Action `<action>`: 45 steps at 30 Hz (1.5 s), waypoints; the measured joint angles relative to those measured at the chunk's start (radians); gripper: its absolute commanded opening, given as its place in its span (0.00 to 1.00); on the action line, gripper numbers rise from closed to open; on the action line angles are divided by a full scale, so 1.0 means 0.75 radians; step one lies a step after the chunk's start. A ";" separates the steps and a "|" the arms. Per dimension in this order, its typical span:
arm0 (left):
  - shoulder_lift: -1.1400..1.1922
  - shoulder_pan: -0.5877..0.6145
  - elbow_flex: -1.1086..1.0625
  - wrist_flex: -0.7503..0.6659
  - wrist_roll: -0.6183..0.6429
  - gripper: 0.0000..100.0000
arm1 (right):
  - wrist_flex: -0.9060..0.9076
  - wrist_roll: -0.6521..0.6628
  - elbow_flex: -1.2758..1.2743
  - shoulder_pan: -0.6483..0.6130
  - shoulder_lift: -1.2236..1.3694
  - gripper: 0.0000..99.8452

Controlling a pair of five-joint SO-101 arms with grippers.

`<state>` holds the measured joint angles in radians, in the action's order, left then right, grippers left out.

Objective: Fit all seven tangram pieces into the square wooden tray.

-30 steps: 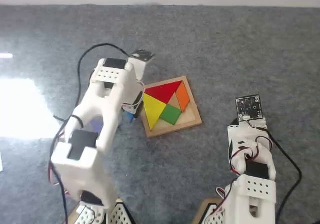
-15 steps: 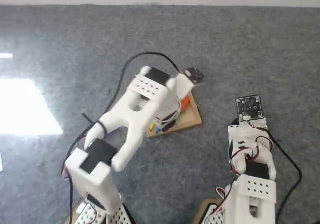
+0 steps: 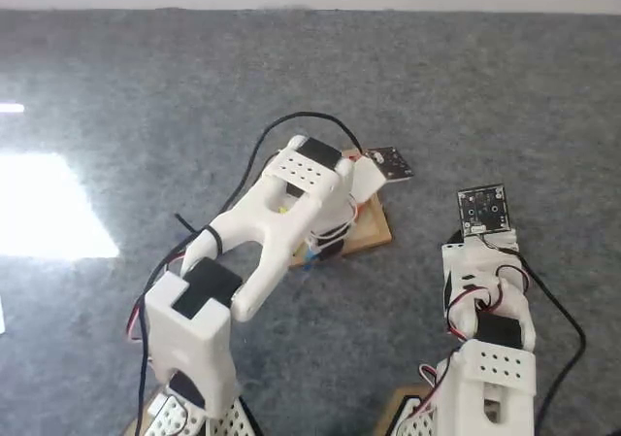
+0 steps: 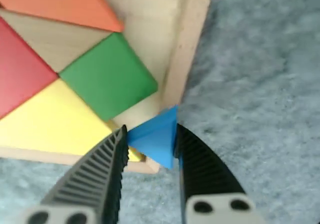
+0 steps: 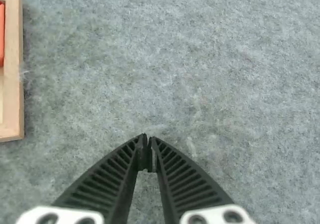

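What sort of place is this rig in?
Probably a lab or hobby workbench: a grey felt-like mat covers the table, the white left arm and right arm have loose wiring, and a wooden tangram tray serves as the test piece.

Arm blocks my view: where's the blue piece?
Left wrist view: blue piece is clamped in the left tool, above the wooden tray's corner rim, beside the green square.
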<state>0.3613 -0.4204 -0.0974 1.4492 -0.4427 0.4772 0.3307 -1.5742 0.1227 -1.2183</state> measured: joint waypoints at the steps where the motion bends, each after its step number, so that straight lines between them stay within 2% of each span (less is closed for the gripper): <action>1: 0.008 0.014 0.018 0.002 -0.020 0.07 | 0.000 0.000 0.000 0.000 0.000 0.01; 11: 0.012 0.057 0.135 0.094 -0.305 0.07 | 0.000 0.000 0.000 0.000 0.000 0.01; 19: 0.012 0.082 0.135 0.102 -0.434 0.08 | 0.000 0.000 0.000 0.000 0.000 0.01; 25: 0.012 0.135 0.135 0.084 -0.452 0.16 | 0.000 0.000 0.000 0.000 0.000 0.01; 40: 0.012 0.137 0.135 0.074 -0.458 0.16 | 0.000 0.000 0.000 0.000 0.000 0.01; 45: 0.012 0.192 0.141 0.074 -0.448 0.16 | 0.000 0.000 0.000 0.000 0.000 0.01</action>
<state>0.3705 -0.2762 0.0084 1.5044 -0.7787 0.4772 0.3307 -1.5742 0.1227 -1.2183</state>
